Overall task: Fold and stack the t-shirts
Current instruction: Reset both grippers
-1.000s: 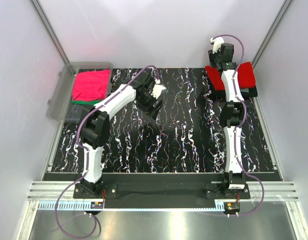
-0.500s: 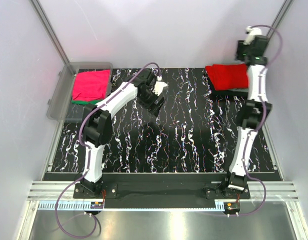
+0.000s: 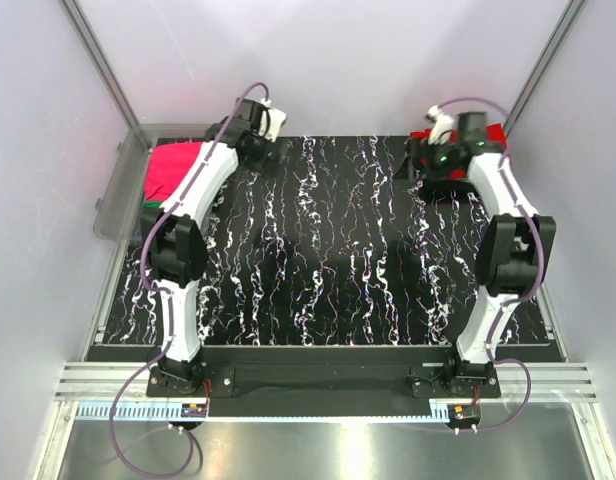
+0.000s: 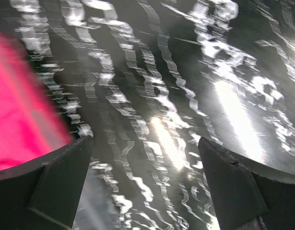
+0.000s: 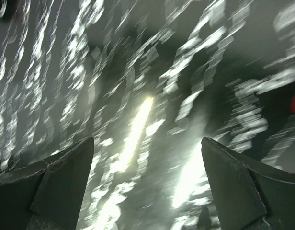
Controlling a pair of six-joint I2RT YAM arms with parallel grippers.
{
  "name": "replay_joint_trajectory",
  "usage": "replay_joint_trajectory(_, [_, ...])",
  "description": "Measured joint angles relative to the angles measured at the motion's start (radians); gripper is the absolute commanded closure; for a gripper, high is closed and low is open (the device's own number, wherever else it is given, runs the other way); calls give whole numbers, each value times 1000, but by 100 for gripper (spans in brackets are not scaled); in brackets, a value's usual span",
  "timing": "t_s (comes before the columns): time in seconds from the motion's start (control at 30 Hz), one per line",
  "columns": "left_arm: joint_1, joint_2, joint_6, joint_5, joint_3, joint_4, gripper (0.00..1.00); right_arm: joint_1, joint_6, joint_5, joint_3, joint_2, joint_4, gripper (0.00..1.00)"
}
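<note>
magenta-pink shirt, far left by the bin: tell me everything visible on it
The magenta-pink t-shirt is soft plain cloth, folded flat into a rough rectangle, with no sleeve or collar showing. It lies in the clear plastic bin at the table's far-left corner, on top of green cloth whose edge peeks out at its near side. In the top view the left arm crosses its right edge. The open left pincer is just beside it, gripping nothing. The wrist view shows it only as a blur.

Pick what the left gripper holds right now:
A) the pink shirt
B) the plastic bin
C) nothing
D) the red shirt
C: the left gripper is open, only bare table between its fingers, and the pink shirt lies off to one side.
</note>
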Motion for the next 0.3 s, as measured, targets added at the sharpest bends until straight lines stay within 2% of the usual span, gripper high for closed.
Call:
replay_joint_trajectory(0.13, [37,-26,-31,-39,0,13,1,98,93,39,-155,-86,16,0])
replay_joint_trajectory(0.3, [49,-64,-87,-36,-36,20,1,140,156,132,-277,-173,60,0])
